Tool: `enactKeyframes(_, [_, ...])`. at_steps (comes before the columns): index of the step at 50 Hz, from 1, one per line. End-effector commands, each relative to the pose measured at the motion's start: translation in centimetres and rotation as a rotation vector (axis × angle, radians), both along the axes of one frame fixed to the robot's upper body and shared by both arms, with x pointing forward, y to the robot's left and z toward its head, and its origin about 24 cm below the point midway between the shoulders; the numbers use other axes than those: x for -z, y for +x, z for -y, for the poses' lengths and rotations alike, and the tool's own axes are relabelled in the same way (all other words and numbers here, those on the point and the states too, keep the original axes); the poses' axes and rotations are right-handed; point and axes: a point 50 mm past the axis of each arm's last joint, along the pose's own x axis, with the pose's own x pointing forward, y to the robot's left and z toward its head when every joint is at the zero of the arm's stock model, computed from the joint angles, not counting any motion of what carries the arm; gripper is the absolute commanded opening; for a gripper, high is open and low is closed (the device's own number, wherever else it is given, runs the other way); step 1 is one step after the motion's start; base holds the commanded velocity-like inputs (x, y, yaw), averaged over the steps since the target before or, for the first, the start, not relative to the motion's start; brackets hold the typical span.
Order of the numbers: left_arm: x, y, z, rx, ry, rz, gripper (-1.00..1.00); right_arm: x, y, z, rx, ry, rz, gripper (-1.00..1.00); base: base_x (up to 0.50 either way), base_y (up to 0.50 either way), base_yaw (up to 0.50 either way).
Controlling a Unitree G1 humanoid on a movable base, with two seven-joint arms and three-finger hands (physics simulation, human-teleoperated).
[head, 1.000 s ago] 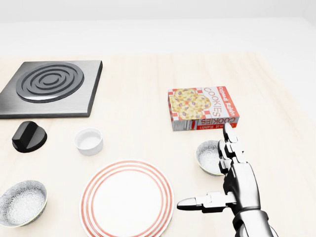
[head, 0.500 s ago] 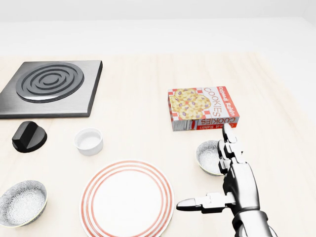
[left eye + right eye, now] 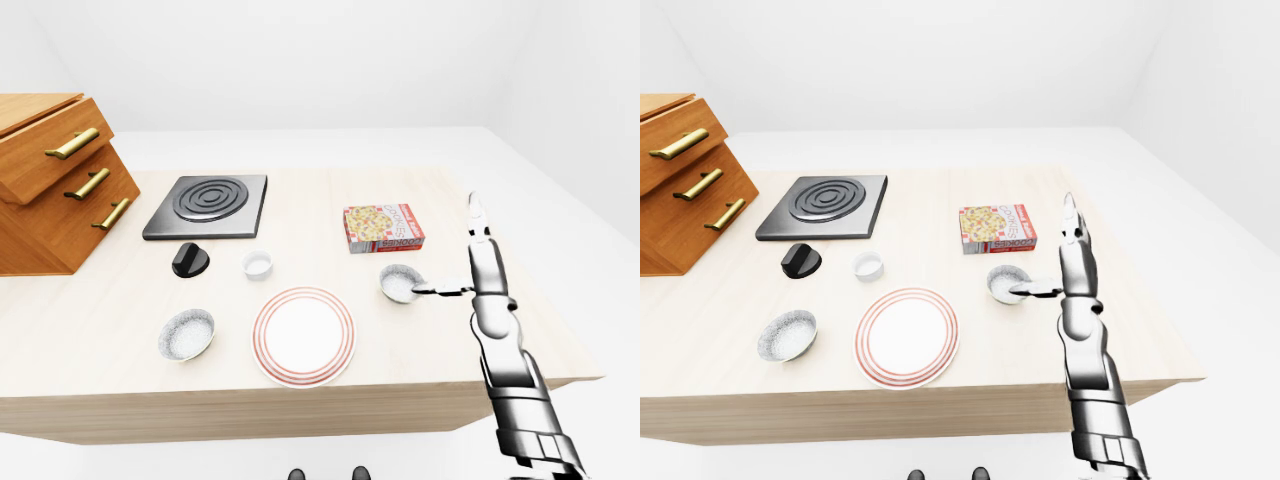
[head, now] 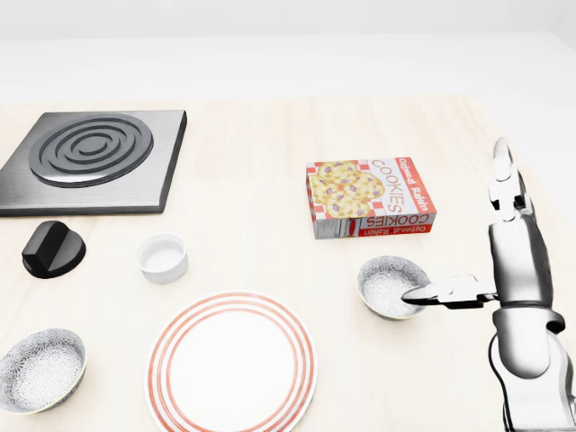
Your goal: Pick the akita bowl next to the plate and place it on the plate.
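While its fingers (image 4: 502,175) point up the head view, the right hand (image 4: 517,256) is open — thumb (image 4: 450,292) at the akita bowl (image 4: 385,283).

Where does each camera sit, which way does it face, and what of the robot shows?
Head view: on the head, tilted steeply down at the table; right hand at right, thumb by the bowl beside the plate.
Left-eye view: on the head, wider, over the whole table to the drawers; right hand at right edge.
Right-eye view: nearly the same, everything shifted left.
Shared: all show bowl, plate, right hand; no left hand.
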Motion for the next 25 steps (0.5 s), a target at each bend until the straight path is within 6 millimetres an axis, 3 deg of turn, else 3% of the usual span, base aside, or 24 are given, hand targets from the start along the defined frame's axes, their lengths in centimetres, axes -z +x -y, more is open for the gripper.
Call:
enactKeyframes(1, [0.6, -0.1, 0.0, 0.003, -0.021, -0.004, 1.0, -2.1, 1.9, 3.6, 0.221, -0.291, 0.06, 1.0, 0.0, 0.0, 0.0])
enactKeyframes(10, [0.7, 0.1, 0.0, 0.005, -0.022, -0.004, 1.0, 0.3, 2.4, 4.8, 0.363, -0.562, 0.044, 1.0, 0.0, 0.0, 0.0])
enactKeyframes(14, [0.7, 0.2, 0.1, 0.005, -0.023, -0.004, 1.0, 0.8, 2.5, 4.7, 0.333, -0.695, 0.016, 1.0, 0.0, 0.0, 0.0])
enactKeyframes(19, [0.7, 0.2, 0.1, 0.005, -0.023, -0.004, 1.0, 0.9, 2.5, 4.7, 0.336, -0.699, 0.014, 1.0, 0.0, 0.0, 0.0])
enactKeyframes(20, [0.9, 0.4, 0.1, 0.007, -0.025, -0.005, 1.0, 1.1, 1.8, 3.8, 0.282, -0.859, 0.037, 1.0, 0.0, 0.0, 0.0])
enactKeyframes(25, [0.9, 0.4, 0.1, 0.008, -0.026, -0.005, 1.0, 1.0, 1.3, 3.4, 0.272, -0.936, 0.059, 1.0, 0.0, 0.0, 0.0])
